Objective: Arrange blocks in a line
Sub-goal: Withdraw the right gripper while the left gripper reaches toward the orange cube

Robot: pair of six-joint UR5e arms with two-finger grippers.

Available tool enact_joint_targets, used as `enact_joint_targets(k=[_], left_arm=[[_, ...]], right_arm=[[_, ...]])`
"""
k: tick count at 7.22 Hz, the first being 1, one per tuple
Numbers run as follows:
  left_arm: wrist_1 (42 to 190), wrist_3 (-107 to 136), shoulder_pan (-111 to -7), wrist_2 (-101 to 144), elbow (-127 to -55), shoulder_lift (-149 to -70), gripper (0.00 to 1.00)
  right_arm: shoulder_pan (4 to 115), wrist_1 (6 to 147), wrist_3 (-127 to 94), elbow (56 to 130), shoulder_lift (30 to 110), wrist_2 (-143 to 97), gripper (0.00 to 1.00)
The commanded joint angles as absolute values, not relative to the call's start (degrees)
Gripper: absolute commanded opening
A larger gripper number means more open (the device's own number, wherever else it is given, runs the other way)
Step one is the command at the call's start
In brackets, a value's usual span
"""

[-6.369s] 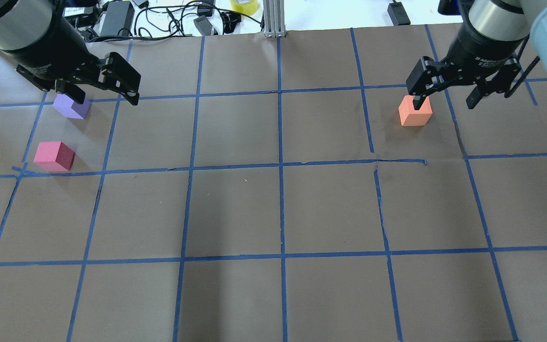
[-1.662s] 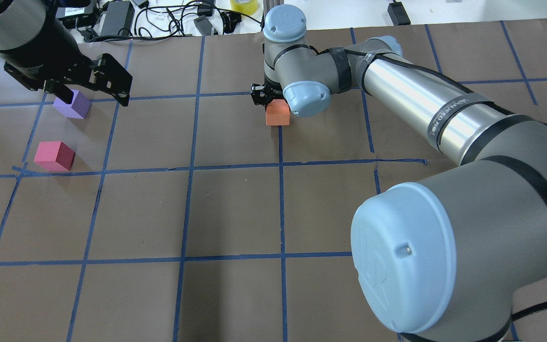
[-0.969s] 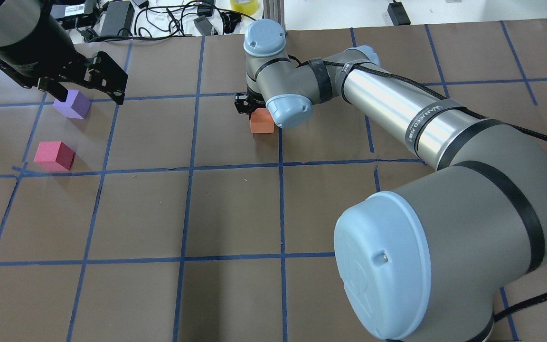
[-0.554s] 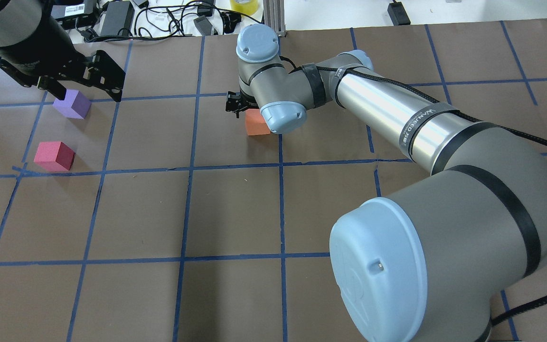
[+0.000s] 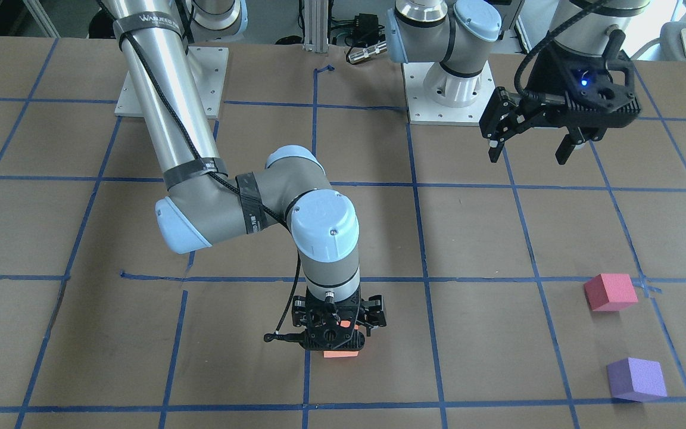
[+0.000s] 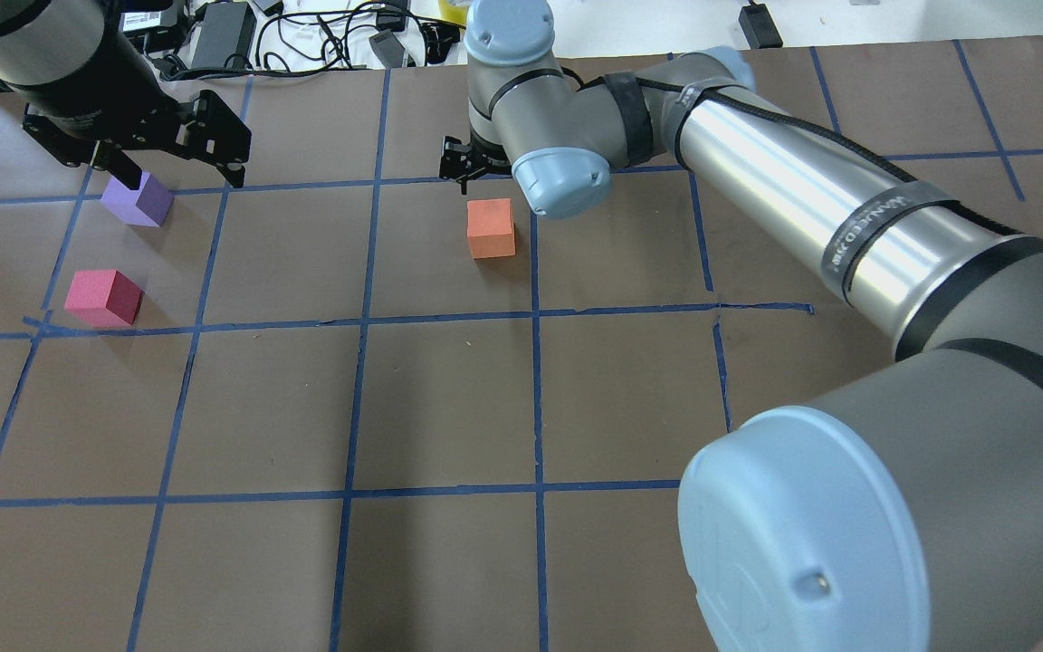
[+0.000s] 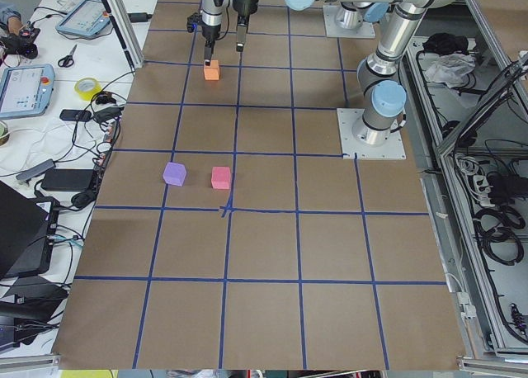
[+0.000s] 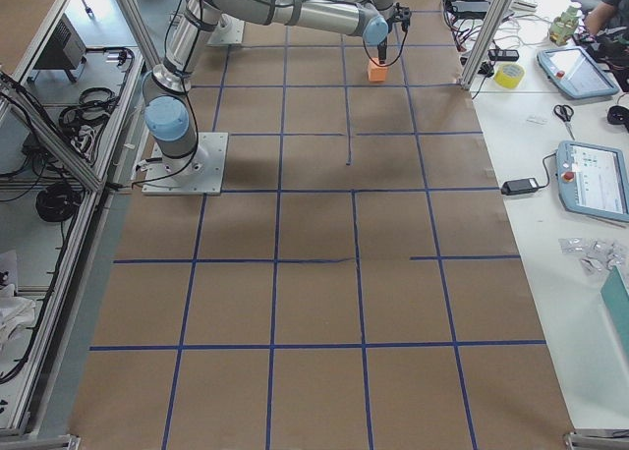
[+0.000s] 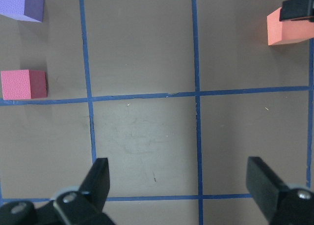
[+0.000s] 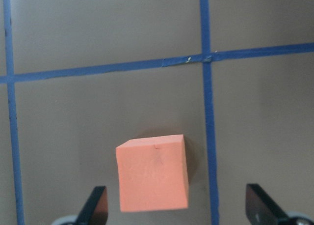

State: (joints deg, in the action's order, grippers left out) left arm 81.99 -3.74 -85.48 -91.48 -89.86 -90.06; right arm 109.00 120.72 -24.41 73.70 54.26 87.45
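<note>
The orange block [image 6: 491,228] rests on the table near the middle, free of the fingers. It also shows in the right wrist view [image 10: 153,173] and the front view [image 5: 340,354]. My right gripper [image 6: 470,170] is open and hovers just above it, one finger to each side [image 10: 177,208]. The purple block [image 6: 138,200] and the pinkish-red block [image 6: 103,297] sit at the far left, close together. My left gripper [image 6: 179,170] is open and empty, raised well above the table away from the purple block. The left wrist view shows its fingers [image 9: 99,180] over bare table.
Blue tape lines [image 6: 535,312] divide the brown paper table into squares. Cables, power bricks and a tape roll [image 6: 465,9] lie beyond the far edge. The right arm's links [image 6: 811,217] stretch across the right half of the table.
My right gripper carried the orange block from the far right to the table's middle, set it down, opened and lifted off it. The left gripper stayed open away from the purple block.
</note>
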Motion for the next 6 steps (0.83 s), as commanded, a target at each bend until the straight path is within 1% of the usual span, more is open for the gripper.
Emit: enact_joint_targets(k=[1,4,6], left_arm=[[78.3,-2.5,-87.5,-91.1,-89.8,-94.6,1.00],[64.5,5.5,-96.7,-90.9,-88.7,-107.2,1.00],[61.4,10.7,-100.7,-90.9,-85.9,-115.4,1.00]], right_arm=[[103.3,110.4,-19.0,74.1,61.5,87.1,1.00],[96.9,103.5,-6.6,76.8,69.3,88.0,1.00],[93.8,102.4,-0.9,82.2,74.9,88.0,1.00]])
